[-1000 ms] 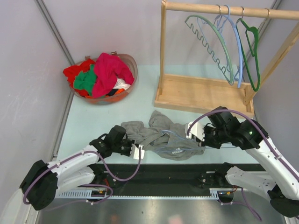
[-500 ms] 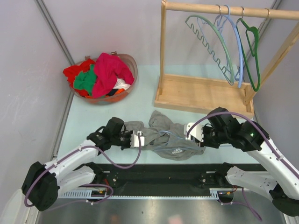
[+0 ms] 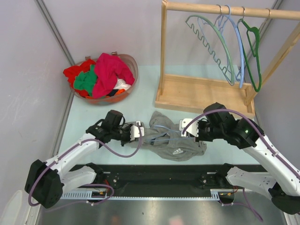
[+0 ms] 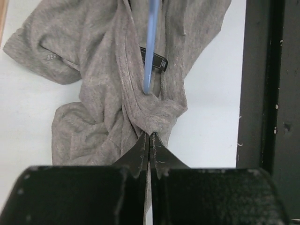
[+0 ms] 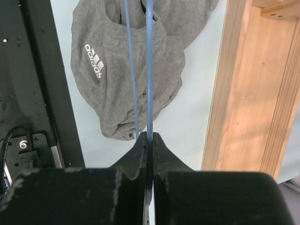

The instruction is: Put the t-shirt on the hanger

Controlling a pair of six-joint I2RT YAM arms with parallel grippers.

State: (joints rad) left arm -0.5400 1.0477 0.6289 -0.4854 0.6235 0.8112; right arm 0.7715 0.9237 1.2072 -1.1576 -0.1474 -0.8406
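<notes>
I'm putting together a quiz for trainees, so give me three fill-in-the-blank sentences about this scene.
1. The left pincer is shut on the grey ___.
2. The right pincer holds a thin blue ___.
3. The logo on the fabric is ___.
Missing: t-shirt; hanger; white.

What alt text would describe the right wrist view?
The right gripper is shut on the pale blue hanger, whose bars run across the crumpled grey t-shirt on the table; the wooden rack base lies right.
</notes>
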